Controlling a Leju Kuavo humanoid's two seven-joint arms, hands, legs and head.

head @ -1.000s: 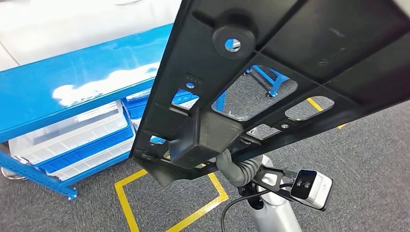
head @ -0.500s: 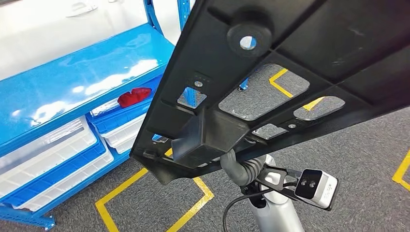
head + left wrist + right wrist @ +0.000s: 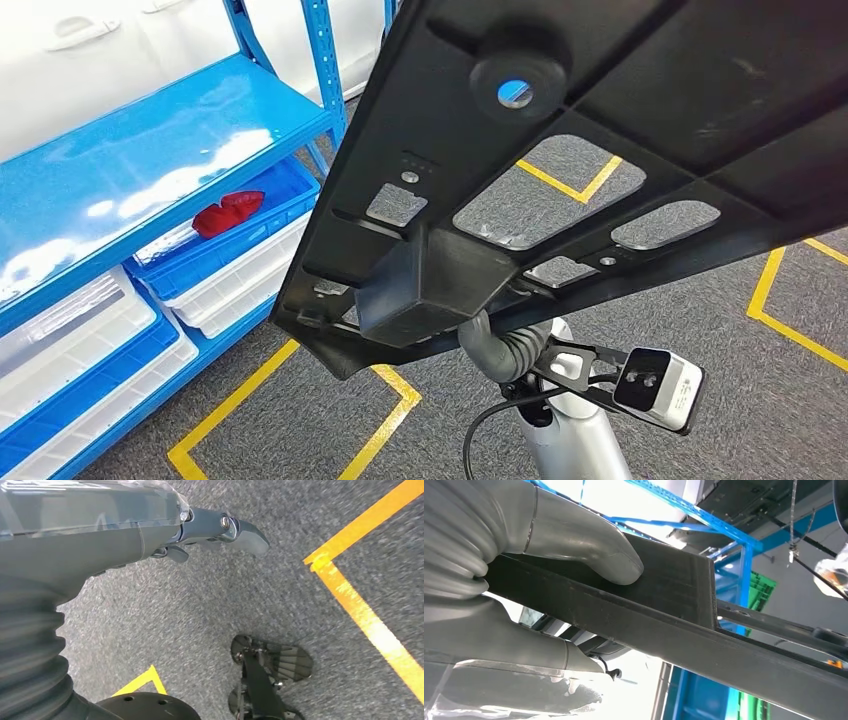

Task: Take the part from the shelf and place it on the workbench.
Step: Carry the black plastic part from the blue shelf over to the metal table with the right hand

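Right robot hand [image 3: 549, 575]: clamped on the edge of the part, thick grey thumb pressed flat on one face, the other fingers [image 3: 509, 655] wrapped under the opposite face. In the head view the right robot hand [image 3: 495, 345] shows beneath the part's near edge, with the silver forearm and the wrist camera [image 3: 655, 388] just below it.

Part [image 3: 560, 170]: large flat black plastic panel, ribbed, with several cut-out openings, a round boss with a hole near its upper middle, and a box-shaped block at the near edge, just above the holding hand. It is carried in the air, tilted, clear of the shelf and above the floor; floor shows through its openings.

Left robot hand [image 3: 220, 530]: holds nothing, hanging over the floor. A fingertip reaches out past the grey cover; how far the fingers are spread I cannot tell.

Shelf [image 3: 150, 170]: blue steel racking to the robot's left, glossy blue top board, blue uprights. On the lower level, blue trays with white bins [image 3: 90, 340] in them; one blue tray holds a red object [image 3: 228, 213].

Floor [image 3: 750, 400]: grey carpet with yellow tape lines [image 3: 290, 400] marking rectangular bays.

Behind the shelf: a white surface with a handle-like shape [image 3: 75, 30].
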